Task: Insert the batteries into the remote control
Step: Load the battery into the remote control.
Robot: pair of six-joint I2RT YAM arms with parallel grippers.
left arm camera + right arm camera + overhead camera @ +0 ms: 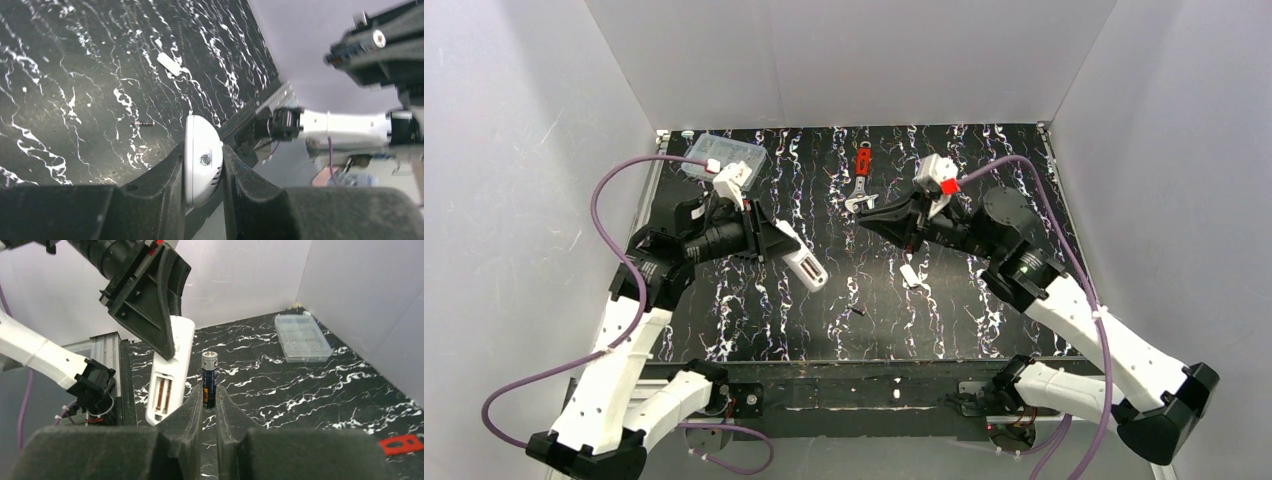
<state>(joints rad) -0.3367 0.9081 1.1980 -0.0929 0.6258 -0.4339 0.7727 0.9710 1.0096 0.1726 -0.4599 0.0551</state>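
1. Right wrist view: right pincer pinches a battery upright; left pincer clamps the remote control just left of it, recess exposed
2. A misaligned approach could jam or drop the battery

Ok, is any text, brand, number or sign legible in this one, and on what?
No text here can be read.
Held battery in the right hand: light print on its dark label, too blurred to read.
Loose battery: too small to tell.
Remote control, red-handled wrench, clear compartment box: no markings visible.
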